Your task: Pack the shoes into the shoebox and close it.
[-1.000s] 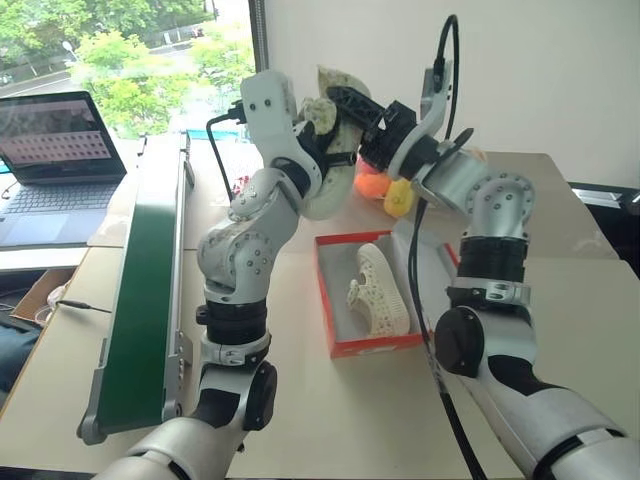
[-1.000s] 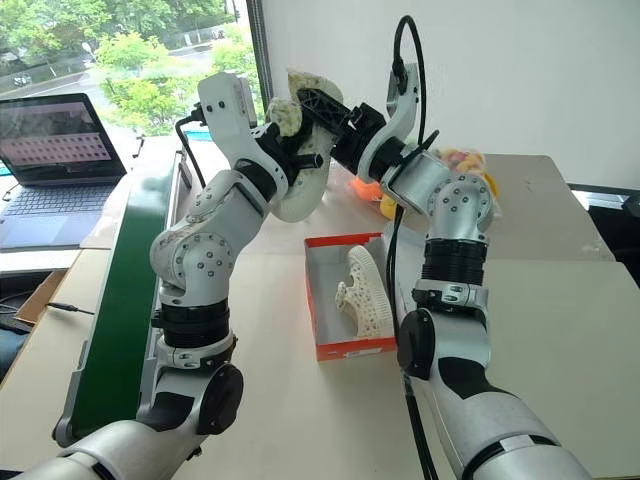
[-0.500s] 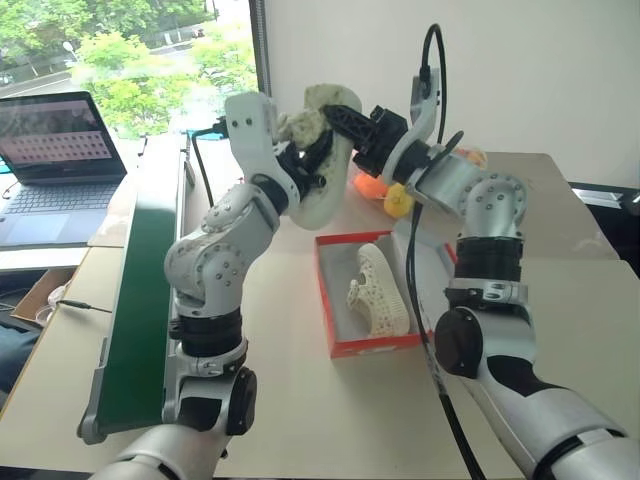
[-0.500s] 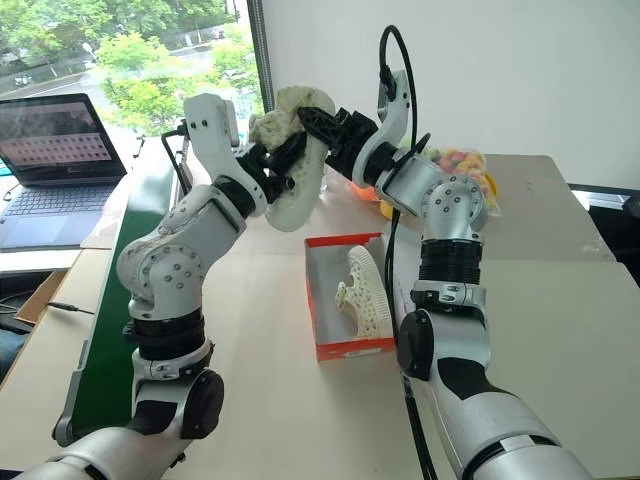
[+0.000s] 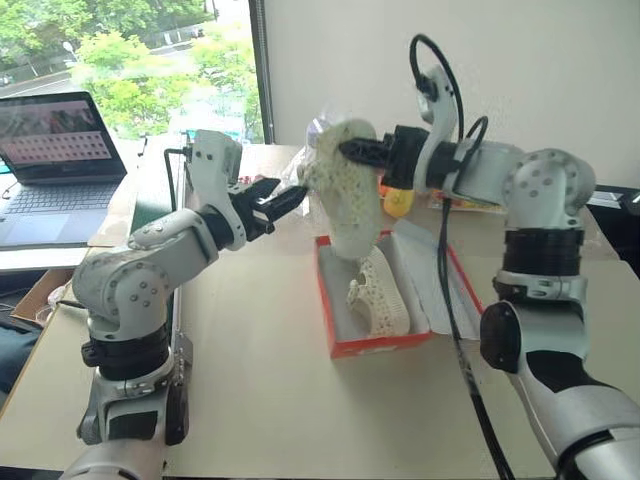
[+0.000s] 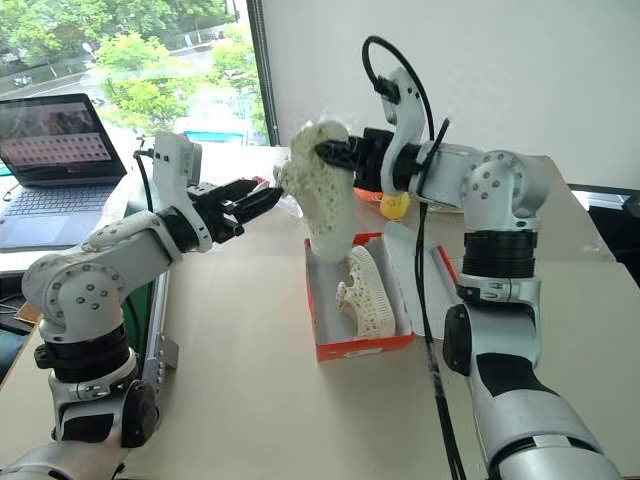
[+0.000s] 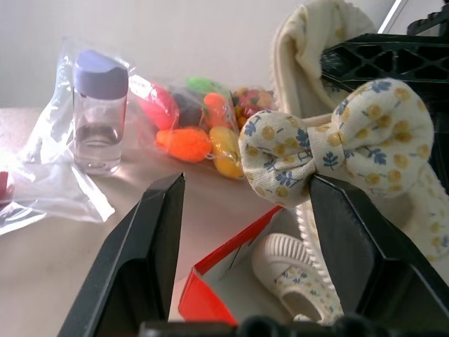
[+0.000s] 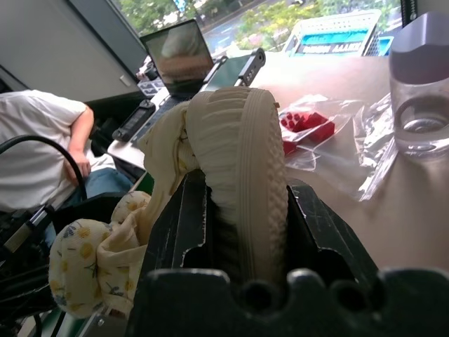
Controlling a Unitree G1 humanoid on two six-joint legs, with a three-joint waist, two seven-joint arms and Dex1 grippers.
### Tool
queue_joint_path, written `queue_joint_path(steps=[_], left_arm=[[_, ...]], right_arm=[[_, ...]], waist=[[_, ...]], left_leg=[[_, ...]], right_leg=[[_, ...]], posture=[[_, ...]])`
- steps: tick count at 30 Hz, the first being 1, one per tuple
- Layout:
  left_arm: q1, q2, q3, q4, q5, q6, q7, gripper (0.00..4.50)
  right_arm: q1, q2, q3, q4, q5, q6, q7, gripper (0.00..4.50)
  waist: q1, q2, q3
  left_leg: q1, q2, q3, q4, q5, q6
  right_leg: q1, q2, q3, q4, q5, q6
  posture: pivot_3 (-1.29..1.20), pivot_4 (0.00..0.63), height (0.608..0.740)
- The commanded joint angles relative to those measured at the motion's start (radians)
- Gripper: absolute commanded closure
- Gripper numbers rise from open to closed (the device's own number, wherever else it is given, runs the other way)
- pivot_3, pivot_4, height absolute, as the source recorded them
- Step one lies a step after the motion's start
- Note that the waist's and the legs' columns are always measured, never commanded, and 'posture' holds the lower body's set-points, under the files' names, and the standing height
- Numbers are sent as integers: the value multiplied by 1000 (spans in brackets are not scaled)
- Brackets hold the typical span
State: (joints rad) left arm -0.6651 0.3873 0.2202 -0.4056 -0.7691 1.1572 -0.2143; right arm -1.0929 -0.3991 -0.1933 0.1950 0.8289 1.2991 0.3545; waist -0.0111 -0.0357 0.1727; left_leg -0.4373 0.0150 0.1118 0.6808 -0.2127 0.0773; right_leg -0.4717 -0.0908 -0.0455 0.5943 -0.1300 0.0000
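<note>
one shoe boxed, one held in the air

nearest us on the pale worktop (image 5: 300,400) sits the shoebox (image 5: 345,345), a shallow red-orange cardboard tray, white inside. in it one cream shoe (image 5: 380,292) with a flower-printed fabric upper lies lengthwise.

above the box's far end we see the second shoe (image 5: 345,185) hanging toe-down. the right claw (image 8: 238,232) is clamped on its heel end, black fingers pressing either side of the ribbed pale sole. a fabric bow (image 7: 337,144) printed with small yellow and blue flowers sits on this shoe.

the left claw (image 5: 275,203) stands beside that shoe with its fingers parted, gripping nothing; the bow lies at the tip of the right-hand finger in the left wrist view.

farther back we see a clear bag of colourful toys (image 7: 200,123), a clear bottle (image 7: 100,112) with a lilac cap in crinkled plastic, and an open laptop (image 5: 50,150). we can read no writing.
</note>
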Motion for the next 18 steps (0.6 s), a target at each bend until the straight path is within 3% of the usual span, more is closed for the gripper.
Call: queue_joint_path(steps=[1,10,18], left_arm=[[-23,-3,-4,-32,5,-46,-1,1545],[-33,20,1,-10,35,-67,10,1545],[-45,18,11,-2,63,-78,34,1545]], right_arm=[[48,-8,2,-86,43,68,47,3578],[210,37,-94,13,50,45,95,3578],[256,43,-47,51,-28,-32,126,3578]], waist=[[-1,0,0],[-1,0,0],[-3,0,0]], left_leg=[[0,0,0,0,0,0],[0,0,0,0,0,0],[1,0,1,0,0,0]], right_leg=[[0,0,0,0,0,0],[0,0,1,0,0,0],[0,0,1,0,0,0]], posture=[[0,150,740],[0,150,740],[0,150,740]])
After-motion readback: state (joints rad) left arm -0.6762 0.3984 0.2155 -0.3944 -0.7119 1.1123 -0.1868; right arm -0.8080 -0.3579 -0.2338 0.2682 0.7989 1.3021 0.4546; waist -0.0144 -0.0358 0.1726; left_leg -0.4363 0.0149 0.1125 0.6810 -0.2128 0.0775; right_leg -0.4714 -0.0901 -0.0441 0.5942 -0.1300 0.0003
